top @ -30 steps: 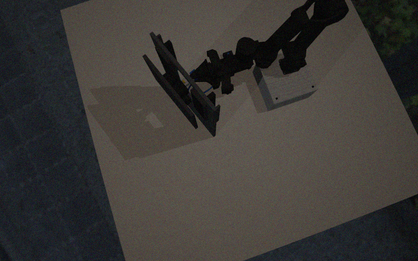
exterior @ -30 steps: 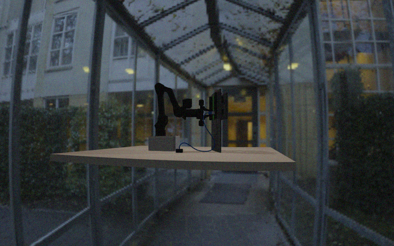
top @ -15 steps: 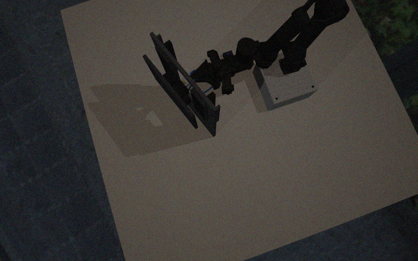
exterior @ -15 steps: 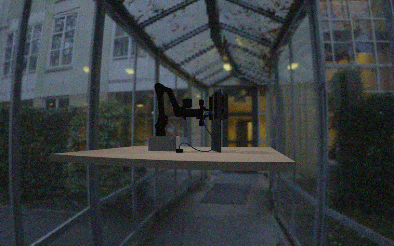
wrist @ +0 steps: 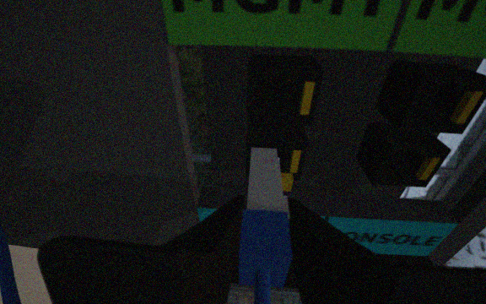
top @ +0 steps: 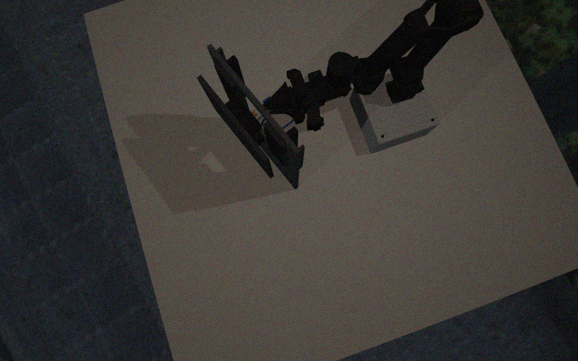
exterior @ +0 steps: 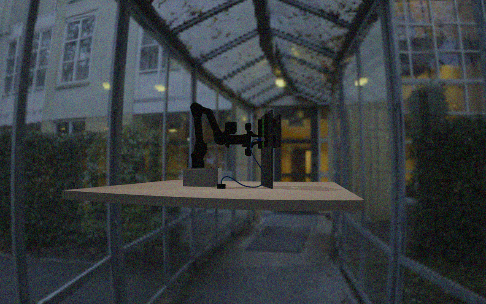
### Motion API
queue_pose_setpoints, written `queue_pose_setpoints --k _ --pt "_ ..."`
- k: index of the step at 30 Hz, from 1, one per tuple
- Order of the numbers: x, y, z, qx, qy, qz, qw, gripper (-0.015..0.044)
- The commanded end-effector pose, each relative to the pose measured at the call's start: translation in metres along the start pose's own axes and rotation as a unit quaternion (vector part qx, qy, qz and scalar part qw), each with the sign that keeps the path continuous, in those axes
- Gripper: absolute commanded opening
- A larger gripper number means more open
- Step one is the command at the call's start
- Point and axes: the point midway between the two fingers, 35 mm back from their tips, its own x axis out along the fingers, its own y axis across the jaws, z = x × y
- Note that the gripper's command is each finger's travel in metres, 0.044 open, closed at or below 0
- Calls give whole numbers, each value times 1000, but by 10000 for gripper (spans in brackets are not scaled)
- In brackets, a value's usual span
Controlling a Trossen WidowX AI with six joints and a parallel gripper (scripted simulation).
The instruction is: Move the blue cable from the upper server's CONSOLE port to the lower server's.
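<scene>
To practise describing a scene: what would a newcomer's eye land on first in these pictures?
Probably the bright blue plug, held between the fingers of the black gripper in front of the port panel. Next, the green label strip along the top of the wrist view, and the teal strip reading "ONSOLE" lower right.

Pale tabletop [top: 372,251] [exterior: 214,196] carries grey box [top: 403,121] [exterior: 200,177], small black block [exterior: 221,185].

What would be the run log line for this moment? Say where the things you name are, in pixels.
gripper [top: 267,104] [exterior: 260,139] [wrist: 265,204]: shut on blue plug | plug's front: before the ports | CONSOLE label [wrist: 392,238]: partly hidden | release: not done
</scene>
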Motion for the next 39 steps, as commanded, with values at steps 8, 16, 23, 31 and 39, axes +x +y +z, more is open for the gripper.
queue_pose_setpoints --k 8,16,23,31,39 --pt "2 -4 1 2 2 -6 1000 0" --pt "4 -4 1 2 2 -6 1000 0" --pt "4 -3 1 2 2 -6 1000 0" --pt "5 -2 1 2 2 -6 1000 0" --pt "5 -1 1 2 2 -6 1000 0"
